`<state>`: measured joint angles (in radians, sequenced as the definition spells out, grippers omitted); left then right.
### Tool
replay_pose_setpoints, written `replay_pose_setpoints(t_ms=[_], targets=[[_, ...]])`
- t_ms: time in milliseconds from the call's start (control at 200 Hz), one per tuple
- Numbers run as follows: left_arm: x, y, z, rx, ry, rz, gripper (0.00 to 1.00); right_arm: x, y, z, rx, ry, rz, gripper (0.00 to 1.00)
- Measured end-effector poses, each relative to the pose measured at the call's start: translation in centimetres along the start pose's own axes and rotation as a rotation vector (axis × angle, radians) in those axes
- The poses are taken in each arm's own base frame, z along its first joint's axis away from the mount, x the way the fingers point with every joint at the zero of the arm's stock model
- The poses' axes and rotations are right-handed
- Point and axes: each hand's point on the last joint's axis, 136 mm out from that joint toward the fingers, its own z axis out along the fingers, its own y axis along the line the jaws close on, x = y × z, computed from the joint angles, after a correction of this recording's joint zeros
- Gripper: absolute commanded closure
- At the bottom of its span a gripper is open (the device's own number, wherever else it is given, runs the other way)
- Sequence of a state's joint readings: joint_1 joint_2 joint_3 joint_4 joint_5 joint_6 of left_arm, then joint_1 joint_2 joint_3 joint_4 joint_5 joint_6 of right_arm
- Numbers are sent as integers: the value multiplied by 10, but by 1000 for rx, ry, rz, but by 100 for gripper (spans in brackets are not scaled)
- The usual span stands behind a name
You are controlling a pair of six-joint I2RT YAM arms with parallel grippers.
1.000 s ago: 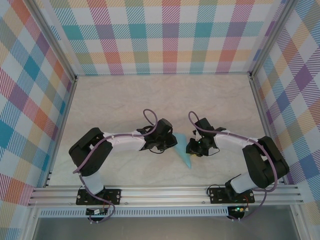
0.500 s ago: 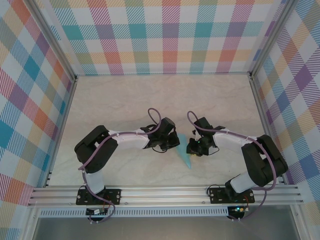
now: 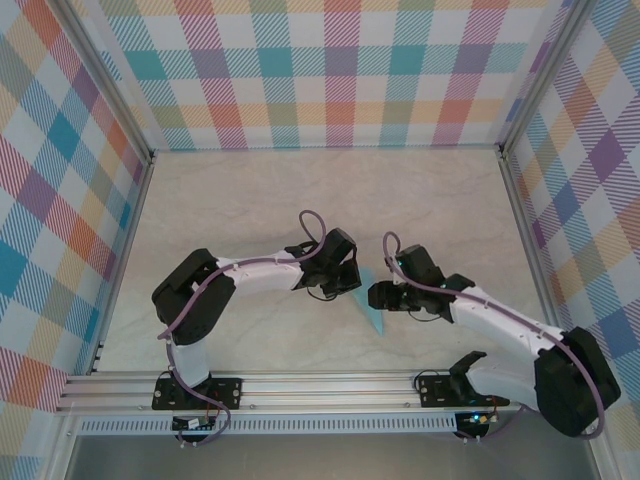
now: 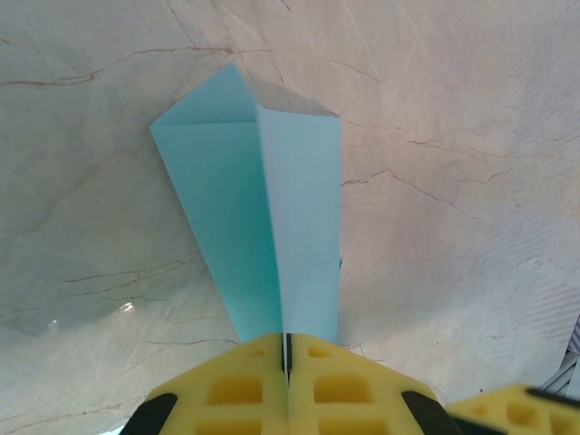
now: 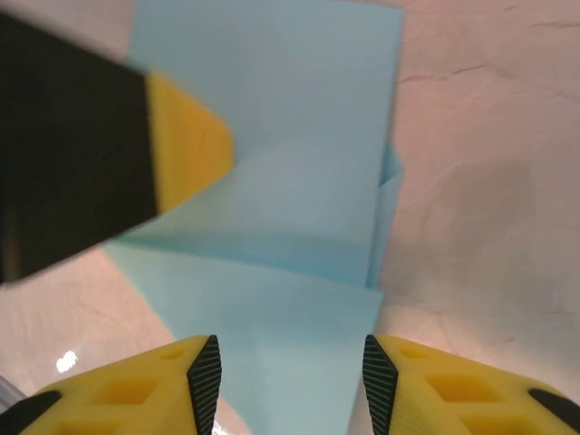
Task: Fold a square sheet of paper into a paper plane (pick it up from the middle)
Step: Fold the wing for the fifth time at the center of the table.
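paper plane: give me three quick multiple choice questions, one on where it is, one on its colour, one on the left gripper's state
1. Where is the paper plane?
A. in the far left corner
B. between the left gripper and the right gripper
C. in the far right corner

2. What colour is it?
A. white
B. pink
C. light blue

3. How is the left gripper?
A. shut on the plane
B. wide open
C. shut on nothing, well apart from the plane

Answers:
1 B: the top view shows it lying between the two gripper heads.
2 C: both wrist views show plain light blue paper.
3 A: in the left wrist view the yellow fingers press together, with the paper running into their seam.
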<state>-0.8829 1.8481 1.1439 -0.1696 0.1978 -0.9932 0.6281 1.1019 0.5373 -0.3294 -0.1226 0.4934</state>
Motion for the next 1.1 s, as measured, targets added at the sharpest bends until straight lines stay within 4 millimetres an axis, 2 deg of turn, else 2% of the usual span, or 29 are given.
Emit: replay_pose_setpoints(t_ms=[175, 350, 580, 675, 810, 965, 1100], targets=[[1, 3, 5, -20, 11, -5, 100, 18, 16, -2, 1, -66, -205, 49], [2, 8, 9, -38, 21, -9, 100, 20, 19, 4, 37, -112, -335, 49], [2, 7, 9, -44, 24, -10, 100, 30, 9, 26, 157, -62, -454, 51], [1, 5, 8, -39, 22, -11, 100, 29, 6, 28, 195, -65, -478, 55], [0, 6, 8, -40, 20, -13, 100, 26, 0, 30, 250, -70, -510, 64], [-2, 7, 8, -41, 15, -17, 100, 26, 0, 33, 288, -68, -540, 67], [-3, 7, 8, -42, 14, -21, 100, 24, -1, 33, 307, -70, -551, 65]])
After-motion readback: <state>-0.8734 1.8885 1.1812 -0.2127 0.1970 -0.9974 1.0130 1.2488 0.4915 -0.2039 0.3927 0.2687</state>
